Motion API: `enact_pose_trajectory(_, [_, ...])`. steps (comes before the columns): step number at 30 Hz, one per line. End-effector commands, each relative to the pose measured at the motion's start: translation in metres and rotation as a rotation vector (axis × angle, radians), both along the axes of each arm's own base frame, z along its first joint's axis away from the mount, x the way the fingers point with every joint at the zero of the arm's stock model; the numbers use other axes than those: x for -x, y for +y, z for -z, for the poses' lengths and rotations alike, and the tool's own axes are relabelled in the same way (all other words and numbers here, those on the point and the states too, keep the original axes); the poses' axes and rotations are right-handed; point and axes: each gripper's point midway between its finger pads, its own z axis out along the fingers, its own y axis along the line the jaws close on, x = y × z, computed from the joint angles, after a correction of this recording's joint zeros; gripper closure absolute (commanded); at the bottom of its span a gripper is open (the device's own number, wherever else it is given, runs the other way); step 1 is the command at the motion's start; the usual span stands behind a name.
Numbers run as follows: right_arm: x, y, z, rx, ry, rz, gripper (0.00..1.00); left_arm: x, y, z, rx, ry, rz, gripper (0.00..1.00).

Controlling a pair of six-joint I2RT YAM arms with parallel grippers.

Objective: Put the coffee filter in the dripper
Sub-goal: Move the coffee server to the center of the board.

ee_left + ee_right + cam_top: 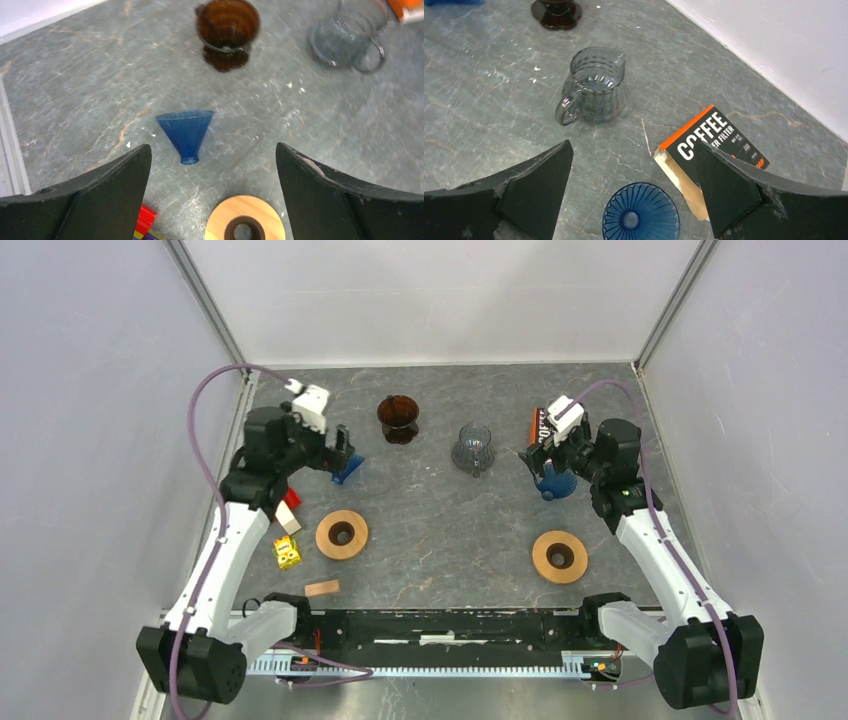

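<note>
An orange and black coffee filter box (719,137) lies flat at the back right, with brown paper filters (686,182) showing in its open end. A blue ribbed dripper (641,214) stands upright just below my open right gripper (634,145), beside that box. A second blue ribbed cone (186,132) lies on its side in front of my open left gripper (212,150). A brown dripper (398,418) stands at the back centre. In the top view the left gripper (344,456) and right gripper (540,460) each hover by a blue cone, holding nothing.
A clear glass server (473,448) stands between the arms. Two wooden rings (342,534) (559,556) lie nearer the front. Red, white and yellow blocks (288,536) and a wooden block (321,588) sit by the left arm. Walls enclose the table (440,540).
</note>
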Motion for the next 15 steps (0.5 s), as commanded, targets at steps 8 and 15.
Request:
enact_pose_trajectory(8, [0.015,0.015,0.013,0.096,-0.018,-0.18,0.02,0.015,-0.047,0.081,-0.468,0.192,0.254,0.0])
enact_pose_trajectory(15, [0.016,0.011,0.026,0.145,-0.009,-0.188,0.02,0.011,-0.084,0.075,-0.319,0.141,0.365,0.01])
